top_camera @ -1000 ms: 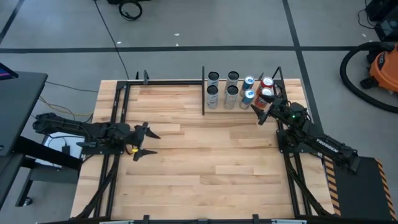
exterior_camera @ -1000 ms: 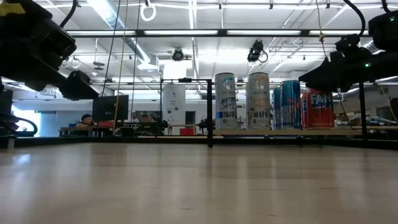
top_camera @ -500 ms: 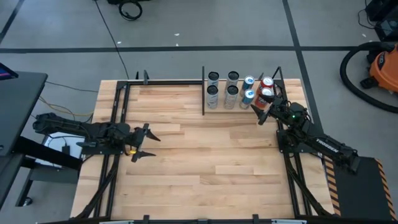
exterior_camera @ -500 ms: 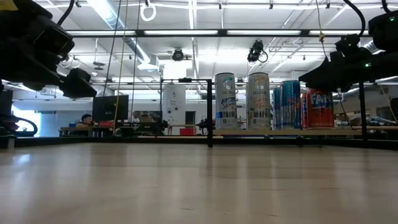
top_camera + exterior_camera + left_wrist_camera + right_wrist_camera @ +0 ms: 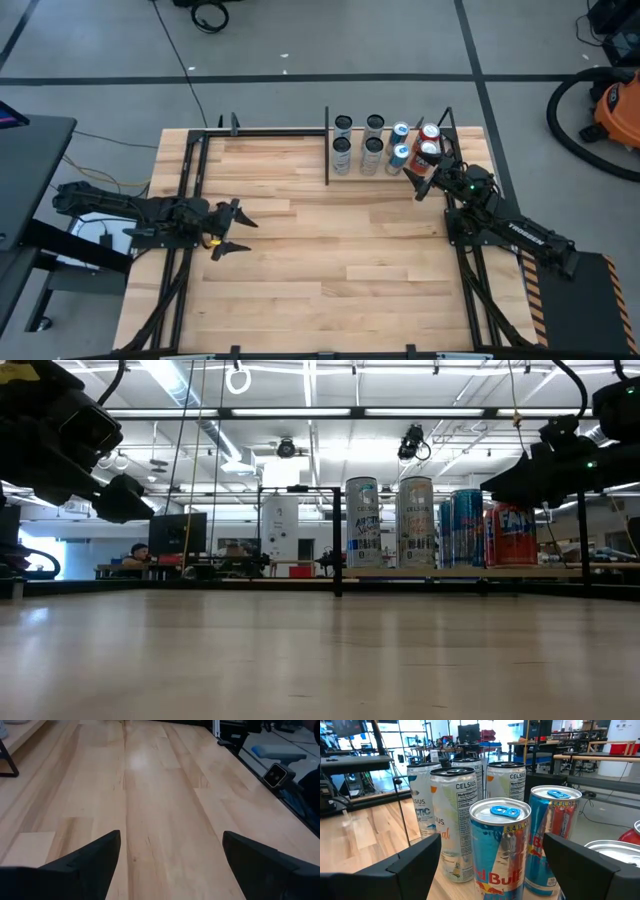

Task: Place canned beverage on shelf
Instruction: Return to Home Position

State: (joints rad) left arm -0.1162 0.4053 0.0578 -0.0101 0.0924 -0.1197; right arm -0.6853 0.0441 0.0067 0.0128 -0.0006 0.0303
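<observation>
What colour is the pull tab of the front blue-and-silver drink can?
Blue pull tab; the right wrist view shows it best.

a red can (image 5: 616, 851) is half cut off.

We see a tabletop (image 5: 150, 795) of planked pale wood, smooth, with a soft sheen where the light falls on it. The shelf (image 5: 358, 180) is paler plain wood, edged by thin black metal rods (image 5: 327, 150). The cans (image 5: 500, 850) are metal, with glossy printed sides and duller silvery or black tops. The fingers (image 5: 90, 862) of the left gripper (image 5: 171, 837) and of the right gripper (image 5: 491, 840) look like matt dark plastic.
</observation>
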